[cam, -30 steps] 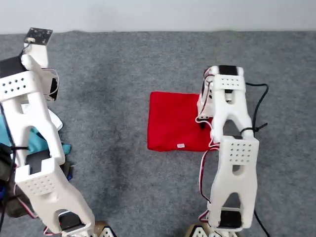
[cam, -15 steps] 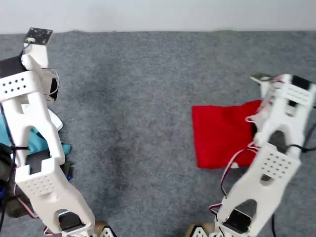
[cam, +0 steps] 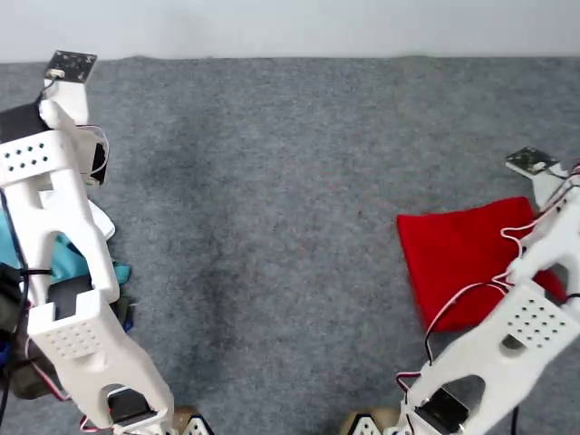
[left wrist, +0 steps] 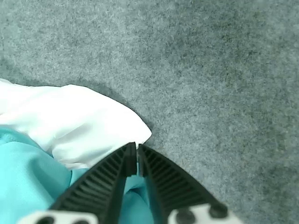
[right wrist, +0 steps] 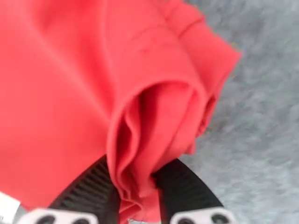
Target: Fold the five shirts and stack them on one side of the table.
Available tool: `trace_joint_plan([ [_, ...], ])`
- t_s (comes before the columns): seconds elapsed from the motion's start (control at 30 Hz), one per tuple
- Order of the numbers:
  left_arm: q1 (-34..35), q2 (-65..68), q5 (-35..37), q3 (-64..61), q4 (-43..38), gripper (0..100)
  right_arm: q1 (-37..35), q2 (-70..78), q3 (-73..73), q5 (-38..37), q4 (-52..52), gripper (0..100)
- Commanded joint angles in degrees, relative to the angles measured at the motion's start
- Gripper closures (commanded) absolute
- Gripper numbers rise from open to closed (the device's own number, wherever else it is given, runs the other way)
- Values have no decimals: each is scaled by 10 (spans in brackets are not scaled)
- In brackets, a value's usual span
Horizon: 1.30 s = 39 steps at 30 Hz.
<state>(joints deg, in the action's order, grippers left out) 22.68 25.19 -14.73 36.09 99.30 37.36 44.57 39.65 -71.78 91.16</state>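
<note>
A folded red shirt (cam: 462, 258) lies on the grey table at the right side, under the right arm. My right gripper (right wrist: 135, 184) is shut on a bunched edge of the red shirt (right wrist: 70, 88), cloth pinched between its black fingers. At the left edge lie a white shirt (left wrist: 70, 121) and a teal shirt (left wrist: 28, 177) in a heap, the same white shirt (cam: 101, 222) and teal shirt (cam: 77, 258) peeking from under the left arm. My left gripper (left wrist: 137, 156) hangs just above them, shut with nothing in it.
Grey carpet-like table cover (cam: 272, 181) spreads across the middle. A pale wall strip (cam: 290, 27) runs along the far edge. Dark cloth (cam: 18, 362) lies at the near left by the left arm's base.
The right arm has swung to the right, dragging the folded red shirt from the table's middle to the right edge. The left arm has stayed still.
</note>
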Motion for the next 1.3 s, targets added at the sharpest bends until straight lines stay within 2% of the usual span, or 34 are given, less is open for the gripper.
trace_joint_plan([
  [0.0,-1,-40,-1,2,14,986,-26,-51,3,-41,-47,988],
  [0.17,0,-40,-1,2,14,986,-102,-54,23,-77,-110,988],
  [0.33,3,-40,-1,2,14,986,-189,-51,41,-76,-155,988],
  [0.47,3,-40,-1,2,14,986,-230,-39,43,-63,-189,980],
  [0.53,3,-40,-1,2,14,986,-238,-41,43,-13,-186,933],
  [0.67,3,-40,-3,1,14,986,-235,-62,43,147,-184,705],
  [0.73,3,-40,-3,1,14,986,-230,-75,43,229,-166,642],
  [0.97,3,-40,-3,1,14,986,-231,-114,43,442,-15,637],
  [1.13,-1,-40,-3,1,14,986,-236,-134,43,560,101,637],
  [1.27,-1,-40,-3,1,14,986,-225,-140,13,645,116,637],
])
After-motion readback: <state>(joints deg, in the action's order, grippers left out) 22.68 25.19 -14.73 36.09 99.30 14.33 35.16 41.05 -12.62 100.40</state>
